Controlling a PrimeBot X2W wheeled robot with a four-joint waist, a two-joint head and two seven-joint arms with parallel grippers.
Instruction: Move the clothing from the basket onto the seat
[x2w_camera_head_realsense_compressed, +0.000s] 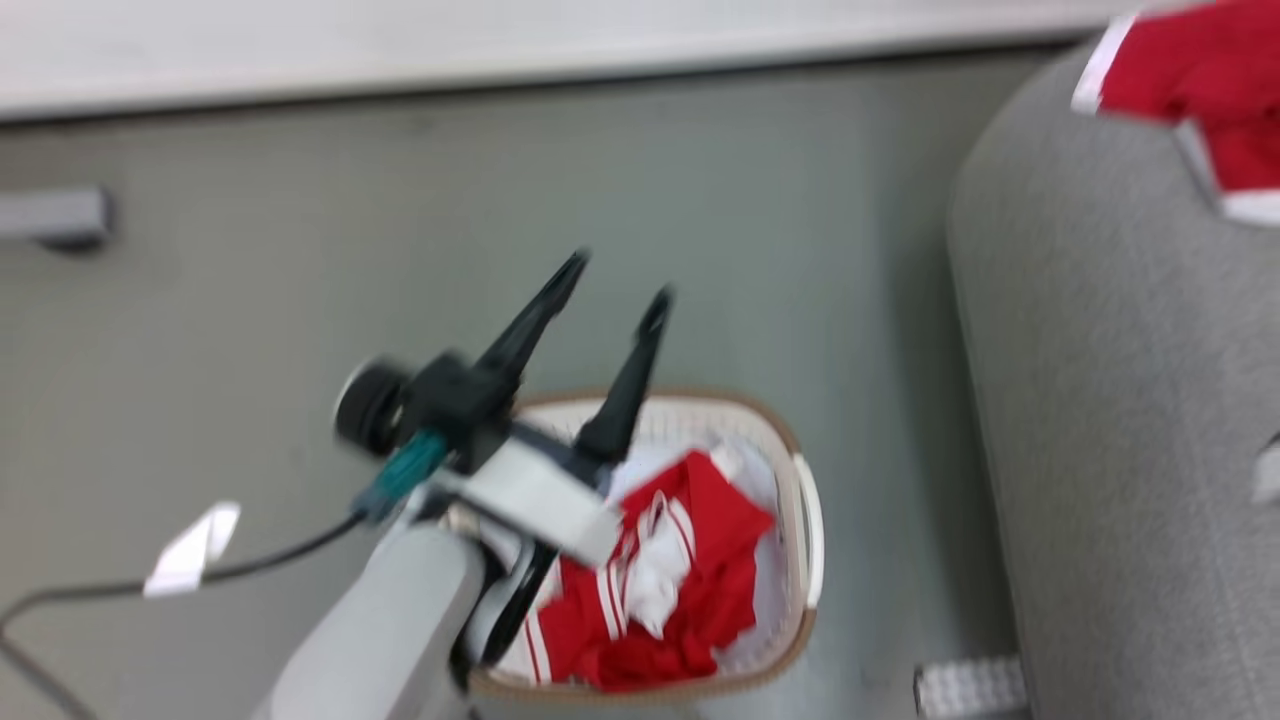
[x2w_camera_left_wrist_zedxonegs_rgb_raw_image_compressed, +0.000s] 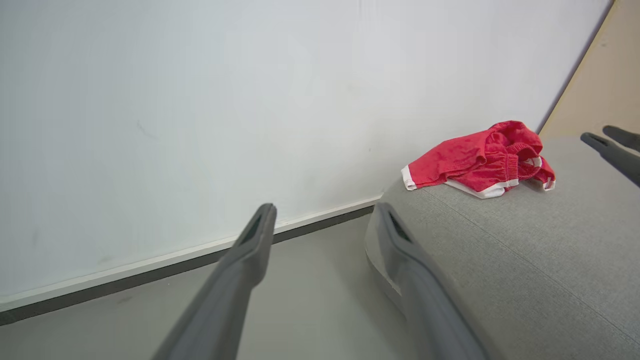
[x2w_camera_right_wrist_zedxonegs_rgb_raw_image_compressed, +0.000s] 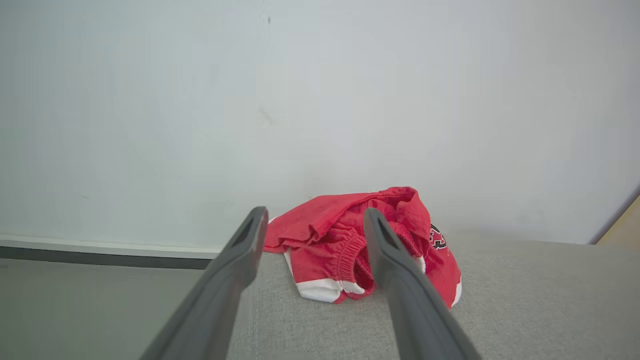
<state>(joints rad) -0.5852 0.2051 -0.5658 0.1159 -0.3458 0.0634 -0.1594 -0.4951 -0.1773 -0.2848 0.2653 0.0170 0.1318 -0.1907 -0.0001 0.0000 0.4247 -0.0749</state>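
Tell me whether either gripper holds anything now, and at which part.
Nothing is held. The left gripper and the right gripper are both open, with nothing between their fingers; the red shorts lie free on the sofa.

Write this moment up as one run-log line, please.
left gripper: open, empty, above basket | right gripper: open, empty, over seat | clothing: some on seat, some in basket | task: unfinished
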